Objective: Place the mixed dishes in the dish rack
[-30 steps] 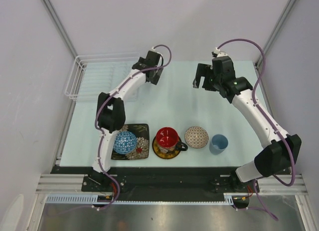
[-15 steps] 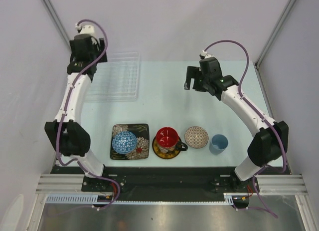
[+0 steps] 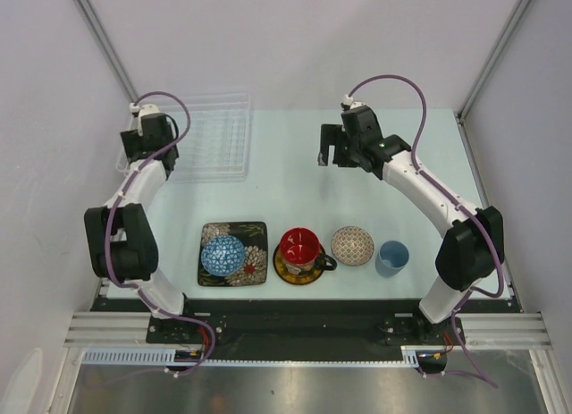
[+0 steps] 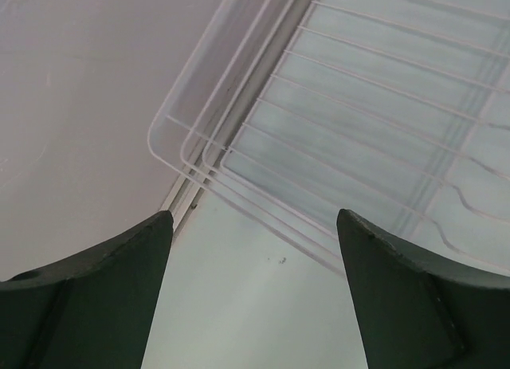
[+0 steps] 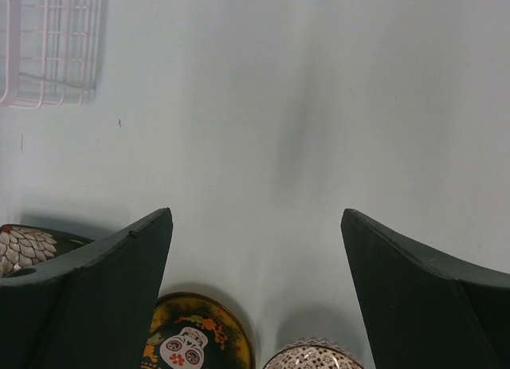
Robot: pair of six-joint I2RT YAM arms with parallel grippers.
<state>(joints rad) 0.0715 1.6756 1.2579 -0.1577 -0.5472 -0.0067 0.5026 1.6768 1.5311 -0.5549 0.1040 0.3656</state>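
Left claw [image 3: 154, 160] sits at the near-left corner of the dish rack [image 3: 210, 137], and the wrist view looks at a slant across it. Its jaws are spread wide with nothing between them, and the rack's clear rim and ribbed slots [image 4: 382, 106] show through the gap of the claw [image 4: 253, 217].

The rack lies flat on the pale table [image 3: 295, 190] at the far left, and it is unloaded, with no dish in any slot.

Over to the right claw [image 3: 337, 155]. It is well off the rack's right side, above bare table, with its jaws also spread wide and gripping nothing. From its wrist camera the claw [image 5: 255, 213] frames open table, with a corner of the rack [image 5: 48, 50] up at the top left.

Every dish sits well apart from the rack, lined up toward the arms' bases.

- Nearest the rack's side is the black square floral plate [image 3: 253, 257], with the blue patterned bowl [image 3: 223, 254] resting on it.
- Next along is the red-inside dark cup [image 3: 299, 246], standing upright on the yellow-brown saucer [image 3: 286, 273].
- Then comes the beige patterned bowl [image 3: 352, 245], just beside the cup.
- Farthest from the rack is the light blue cup [image 3: 392, 257], upright and close to that bowl.

Neither claw is touching a dish.
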